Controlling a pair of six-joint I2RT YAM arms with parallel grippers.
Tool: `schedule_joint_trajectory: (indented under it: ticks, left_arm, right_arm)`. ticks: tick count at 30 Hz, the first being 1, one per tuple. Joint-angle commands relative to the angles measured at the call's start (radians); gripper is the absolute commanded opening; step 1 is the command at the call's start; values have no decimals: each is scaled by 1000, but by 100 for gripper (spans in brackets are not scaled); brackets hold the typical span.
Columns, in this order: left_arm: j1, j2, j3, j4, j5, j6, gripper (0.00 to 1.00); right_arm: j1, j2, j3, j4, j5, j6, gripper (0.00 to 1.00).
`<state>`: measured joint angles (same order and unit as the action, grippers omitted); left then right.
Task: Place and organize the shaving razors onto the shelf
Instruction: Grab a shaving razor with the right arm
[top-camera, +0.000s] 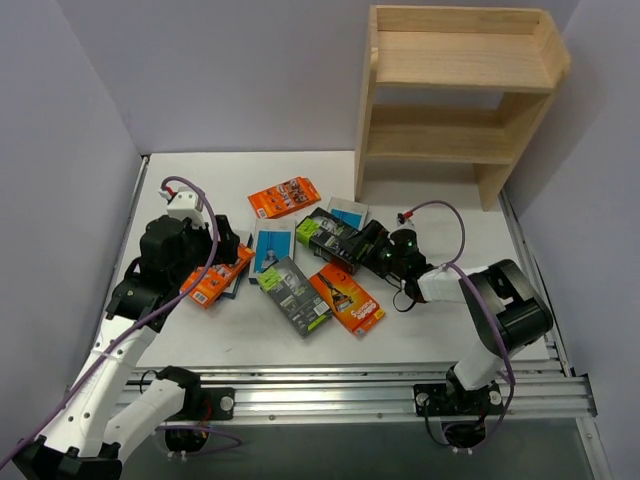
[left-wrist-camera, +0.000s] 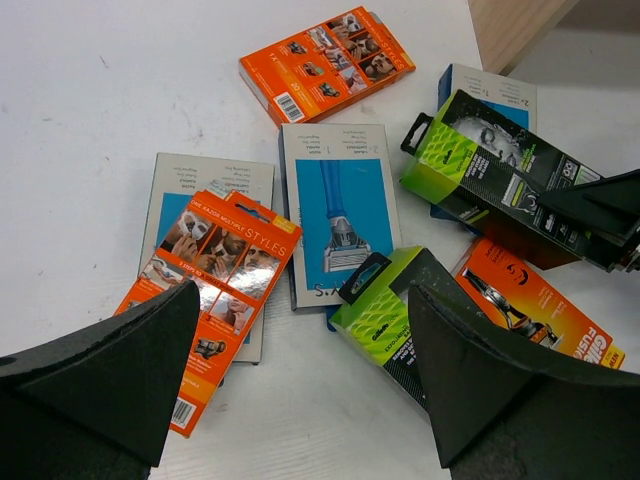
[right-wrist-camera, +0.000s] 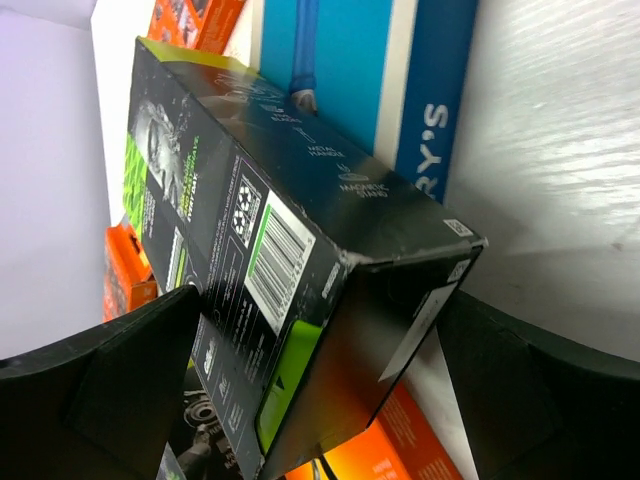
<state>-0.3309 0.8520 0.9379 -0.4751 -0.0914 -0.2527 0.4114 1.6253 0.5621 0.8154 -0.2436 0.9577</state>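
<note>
Top view: shelf (top-camera: 455, 90) is standing upper right; shaving razors (top-camera: 293, 295) are lying scattered mid-frame on table (top-camera: 230, 340).
Left wrist view: your left gripper (left-wrist-camera: 305, 300) is hanging, jaws wide apart, over orange pack (left-wrist-camera: 215, 290) at lower left.
Right wrist view: your right gripper (right-wrist-camera: 320, 300) is keeping jaws apart, straddling end of black box (right-wrist-camera: 280, 230); contact, cannot tell.

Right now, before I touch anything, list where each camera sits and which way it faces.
Top external: above and behind the arms, looking down at the table and shelf; left arm and right arm show, bases nearest.
Left wrist: on the left arm, looking down over the scattered packs; its two open fingers frame the bottom.
Right wrist: on the right arm, low and close to a black box between its open fingers.
Shared: that black box with its lime-green end appears in all three views.
</note>
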Motion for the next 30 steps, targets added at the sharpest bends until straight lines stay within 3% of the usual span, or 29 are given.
schedule_joint_trajectory:
  ticks: [1,4,5,8,14,17,23,30]
  left_arm:
    - [7,-5,32,12,21,-5,94]
    - [7,1,32,10,21,-5,94]
    - [7,1,35,7,18,-3,94]
    - [7,-7,36,1,6,0,94]
    - [9,-36,29,4,-10,3,94]
    - [9,-31,30,4,-4,4,94]
    - [9,-34,32,4,16,1,94]
    - [7,-53,24,12,13,4,94]
  right_arm:
    - [18,30,41,120,0,35,97]
    - [23,44,50,151,-22,49,82]
    - [23,38,48,160,-28,52,68]
    - [23,-4,55,140,-45,55,43]
    - [23,-161,79,-16,-23,19,12]
    - [24,-237,104,-80,-22,4,5]
    - [26,-320,173,-225,-42,-75,0]
    - [23,-380,231,-295,-117,-138,0]
